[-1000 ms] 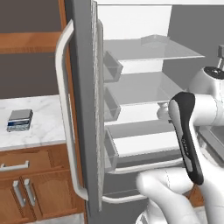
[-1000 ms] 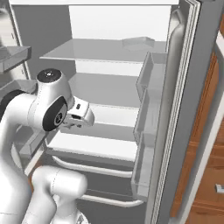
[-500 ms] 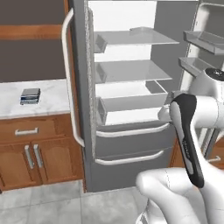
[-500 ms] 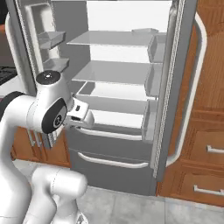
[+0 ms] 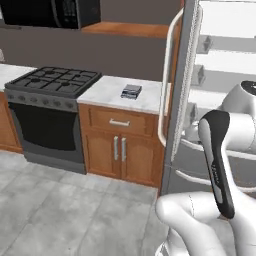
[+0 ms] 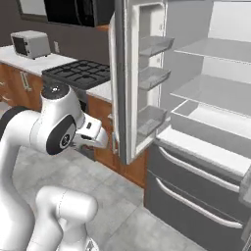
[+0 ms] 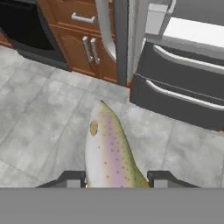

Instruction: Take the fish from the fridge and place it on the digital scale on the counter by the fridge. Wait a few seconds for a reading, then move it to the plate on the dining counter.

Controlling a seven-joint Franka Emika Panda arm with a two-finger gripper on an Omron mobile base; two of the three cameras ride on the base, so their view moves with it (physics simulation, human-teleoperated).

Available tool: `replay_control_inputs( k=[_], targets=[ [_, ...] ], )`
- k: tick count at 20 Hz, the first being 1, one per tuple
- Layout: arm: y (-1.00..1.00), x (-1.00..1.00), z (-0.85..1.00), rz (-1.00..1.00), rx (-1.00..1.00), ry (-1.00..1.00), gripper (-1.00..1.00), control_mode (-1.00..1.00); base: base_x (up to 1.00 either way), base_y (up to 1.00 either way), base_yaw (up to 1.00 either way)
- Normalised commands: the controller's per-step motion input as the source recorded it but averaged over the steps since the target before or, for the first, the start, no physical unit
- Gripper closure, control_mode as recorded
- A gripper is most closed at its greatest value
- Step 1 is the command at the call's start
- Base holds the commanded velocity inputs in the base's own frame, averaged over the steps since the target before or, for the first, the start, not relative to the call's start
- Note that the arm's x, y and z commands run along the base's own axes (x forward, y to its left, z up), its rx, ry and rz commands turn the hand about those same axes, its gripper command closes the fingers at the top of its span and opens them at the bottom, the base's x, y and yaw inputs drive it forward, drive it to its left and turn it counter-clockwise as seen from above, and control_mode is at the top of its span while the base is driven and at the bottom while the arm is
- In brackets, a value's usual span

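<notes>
At the hand view's bottom centre the gripper (image 7: 117, 178) pinches the speckled tan-pink fish (image 7: 107, 151), carried clear toward the small flat grey scale (image 5: 131, 91) on the short counter, out of frame.

Quick count of what's around: one fish (image 7: 107, 151), one digital scale (image 5: 131, 91) on the one short marble counter (image 5: 112, 92), one fridge (image 6: 196, 122) with its door swung open. One black gas stove (image 5: 52, 82), one white microwave (image 6: 30, 43) on the far counter, one dark built-in microwave (image 5: 50, 11) overhead. The open door (image 6: 128, 73) has three bins (image 6: 152, 78) stacked up it. Under the short counter I count one drawer (image 5: 120, 122) and two cabinet doors (image 5: 119, 152). Two big pull-out drawers (image 7: 183, 83) at the fridge's bottom.
</notes>
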Motion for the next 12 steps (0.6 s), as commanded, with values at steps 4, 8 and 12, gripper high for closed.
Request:
replay_control_inputs(
  k=[4, 8, 12],
  targets=[
    [0.00, 0.00, 0.00, 0.00, 0.00, 0.00, 1.00, 1.00, -0.04, 0.51, 0.89],
    [0.00, 0.00, 0.00, 0.00, 0.00, 0.00, 1.00, 1.00, 0.25, 0.47, 0.75],
    [0.00, 0.00, 0.00, 0.00, 0.00, 0.00, 1.00, 1.00, 0.92, 0.30, 0.45]
  ],
)
